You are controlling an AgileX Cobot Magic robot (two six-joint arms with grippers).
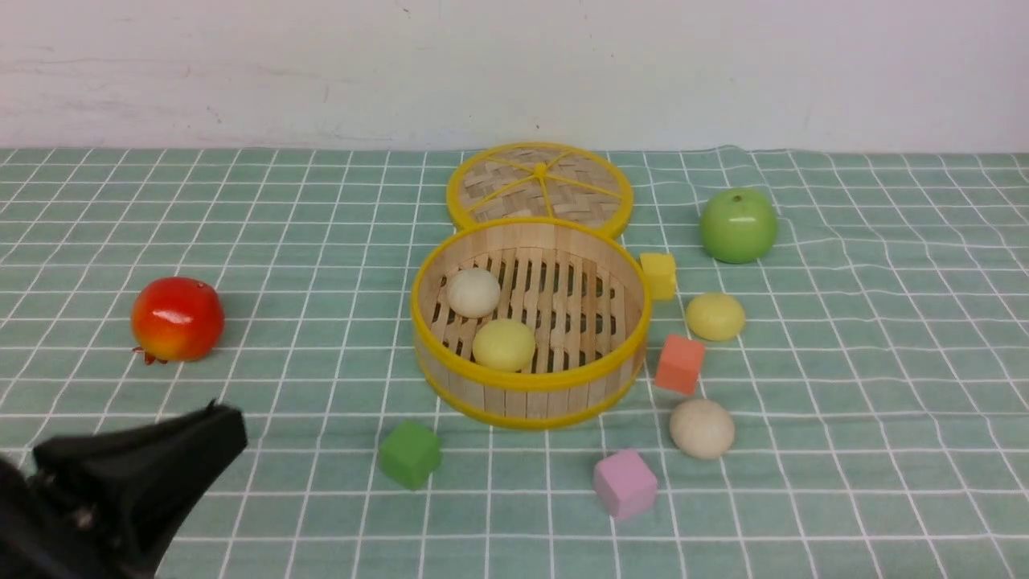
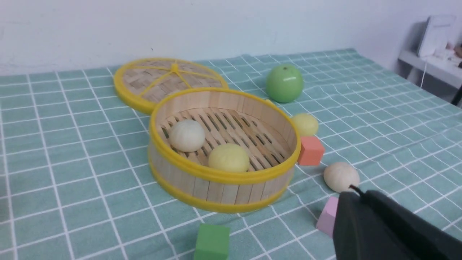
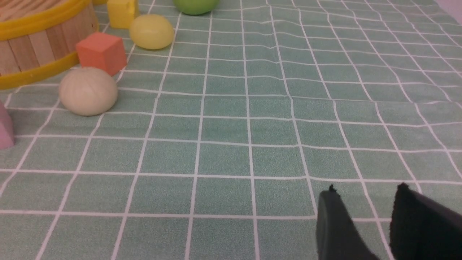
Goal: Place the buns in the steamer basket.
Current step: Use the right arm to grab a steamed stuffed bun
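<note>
Still, two buns (basketed).

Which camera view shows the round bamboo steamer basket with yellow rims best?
The front view: the round bamboo steamer basket with yellow rims appears whole, its slatted floor seen from above. The left wrist view also shows it whole, but more slantwise. The right wrist view shows only part, cut by the edge.

Type of room unclear; grid-patterned cloth, plain pale wall.
</note>
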